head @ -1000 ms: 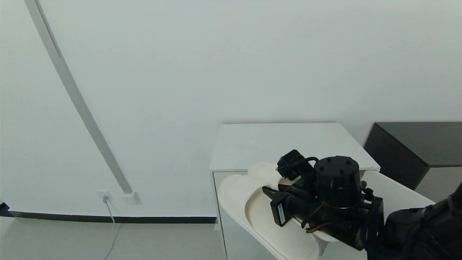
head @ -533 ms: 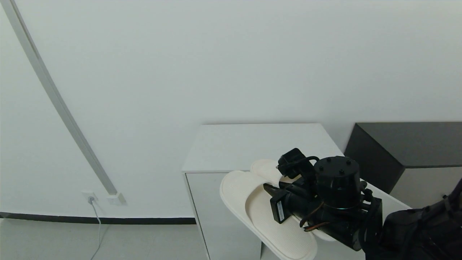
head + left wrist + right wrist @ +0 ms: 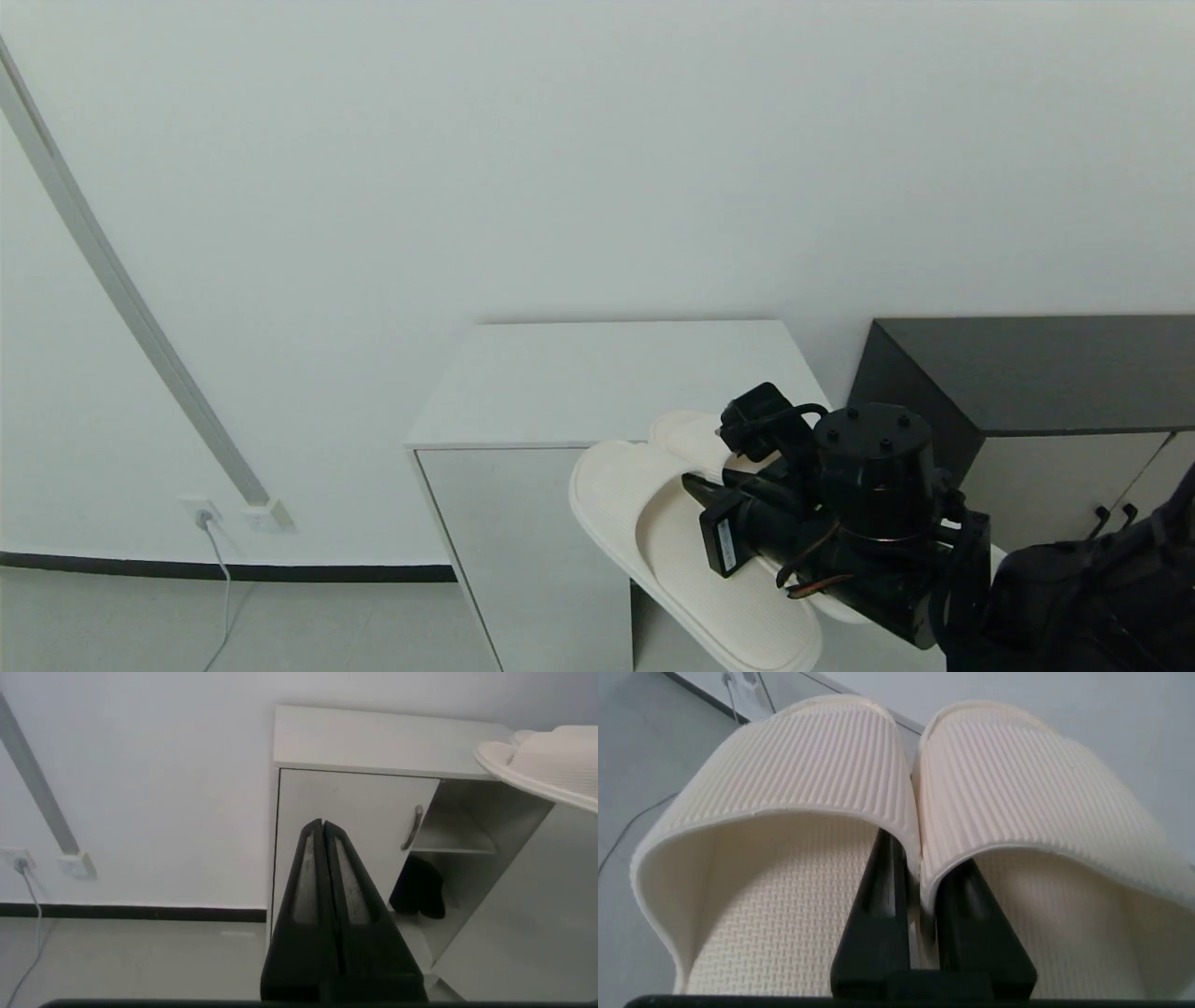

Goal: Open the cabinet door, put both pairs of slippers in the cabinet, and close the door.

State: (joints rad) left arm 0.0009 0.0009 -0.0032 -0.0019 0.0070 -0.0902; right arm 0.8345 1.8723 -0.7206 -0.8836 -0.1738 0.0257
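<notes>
Right gripper (image 3: 920,873) seems closed on the slippers (image 3: 813,775) by thin edges; they could slip out. Left gripper (image 3: 322,835) closed, empty.

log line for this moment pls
right gripper: shut on white slippers | left gripper: shut, empty | cabinet door: open | slippers not yet inside

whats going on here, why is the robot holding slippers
The robot is putting slippers away in a cabinet. Its right gripper is shut on a pair of white slippers, pinching them where they meet, and holds them up in front of the white cabinet. The cabinet door is already open. A dark item sits on a lower shelf inside; it looks like footwear. The left gripper is shut and empty, pointed toward the cabinet.
</notes>
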